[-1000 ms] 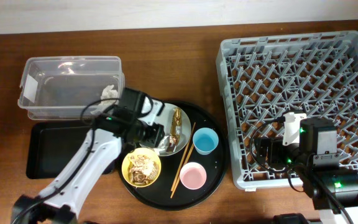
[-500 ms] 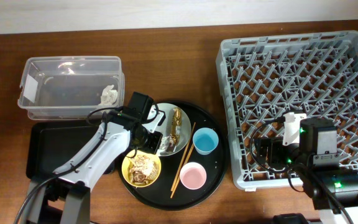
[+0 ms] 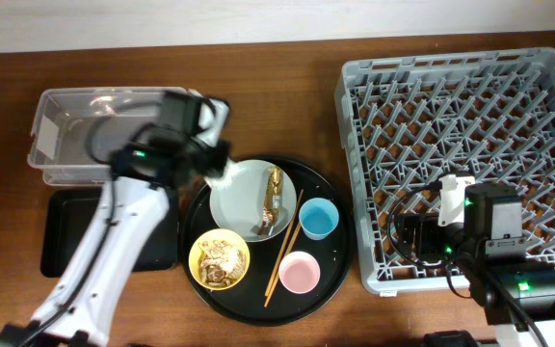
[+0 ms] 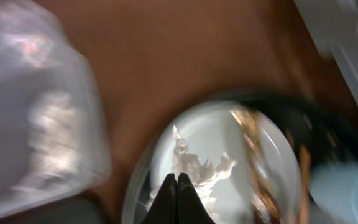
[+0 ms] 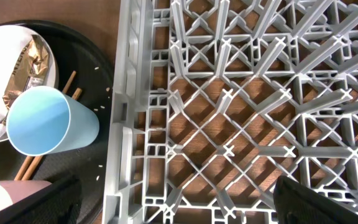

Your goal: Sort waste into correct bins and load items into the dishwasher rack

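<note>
My left gripper is shut on a crumpled white napkin, which hangs above the pale plate. From overhead the left gripper sits over the plate's upper-left rim, beside the clear tub. A brown-gold wrapper lies on the plate. The yellow bowl holds food scraps. The blue cup, pink cup and chopsticks share the round tray. My right gripper is open over the dishwasher rack's front-left corner, holding nothing.
The round black tray carries all the dishes. A shallow black rectangular tray lies in front of the clear tub. The left arm covers the tub's right end. The round tray's right edge touches the rack.
My left gripper shut on the napkin on the plate, then lifted it up and back toward the clear tub. The right arm has not moved.
</note>
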You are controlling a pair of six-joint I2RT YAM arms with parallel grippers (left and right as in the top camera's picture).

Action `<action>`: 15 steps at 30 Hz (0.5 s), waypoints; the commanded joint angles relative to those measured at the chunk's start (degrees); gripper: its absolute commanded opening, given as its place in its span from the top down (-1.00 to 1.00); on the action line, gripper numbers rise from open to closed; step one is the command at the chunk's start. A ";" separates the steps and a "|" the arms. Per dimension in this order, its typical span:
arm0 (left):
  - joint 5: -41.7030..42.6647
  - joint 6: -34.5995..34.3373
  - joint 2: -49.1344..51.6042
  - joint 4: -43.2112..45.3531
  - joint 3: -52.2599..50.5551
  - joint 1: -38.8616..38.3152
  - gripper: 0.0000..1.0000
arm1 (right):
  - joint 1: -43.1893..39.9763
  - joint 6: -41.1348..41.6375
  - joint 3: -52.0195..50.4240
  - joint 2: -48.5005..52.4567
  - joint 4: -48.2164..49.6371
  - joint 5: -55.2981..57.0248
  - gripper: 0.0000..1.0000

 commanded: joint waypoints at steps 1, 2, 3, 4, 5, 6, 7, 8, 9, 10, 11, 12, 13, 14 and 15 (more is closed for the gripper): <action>-4.74 0.28 -1.64 4.13 5.84 7.82 0.99 | -0.37 0.57 1.18 -0.15 0.07 -0.31 -0.97; -4.72 0.28 -1.62 6.64 5.84 9.97 0.99 | -0.37 0.57 1.18 -0.15 0.07 -0.31 -0.97; -4.72 0.28 -1.36 8.76 5.84 12.39 0.99 | -0.37 0.57 1.18 -0.15 0.07 -0.31 -0.97; -4.72 0.28 -0.85 10.23 5.84 14.58 1.00 | -0.37 0.57 1.18 -0.15 0.07 -0.31 -0.97; -4.72 0.31 -0.13 11.10 5.84 15.93 1.00 | -0.37 0.57 1.18 -0.15 0.07 -0.31 -0.97; -4.72 0.31 0.70 11.43 5.84 16.65 1.00 | -0.37 0.57 1.18 -0.15 0.07 -0.31 -0.97; -4.74 0.31 2.29 11.63 5.84 17.05 0.99 | -0.37 0.57 1.18 -0.15 0.07 -0.31 -0.97; -4.72 0.31 3.56 11.67 5.84 17.05 0.99 | -0.37 0.57 1.18 -0.15 0.07 -0.31 -0.97; -4.72 0.31 4.98 11.74 5.84 17.05 0.96 | -0.37 0.57 1.18 -0.15 0.04 -0.31 -0.97; -4.72 0.31 6.23 11.91 5.84 17.11 0.72 | -0.37 0.57 1.18 -0.15 0.04 -0.31 -0.97; -4.74 0.33 7.21 12.22 5.84 17.16 0.41 | -0.37 0.57 1.18 -0.15 0.07 -0.31 -0.97; -4.70 0.35 7.76 12.33 5.84 17.14 0.23 | -0.37 0.57 1.18 -0.15 0.04 -0.31 -0.97; -4.68 0.35 7.82 12.31 5.84 16.98 0.17 | -0.37 0.57 1.18 -0.15 0.04 -0.31 -0.97; -4.50 0.35 7.58 12.26 5.84 16.65 0.13 | -0.37 0.57 1.18 -0.15 0.04 -0.31 -0.97; -4.26 0.33 7.19 11.89 5.84 16.15 0.11 | -0.37 0.57 1.18 -0.15 0.04 -0.31 -0.97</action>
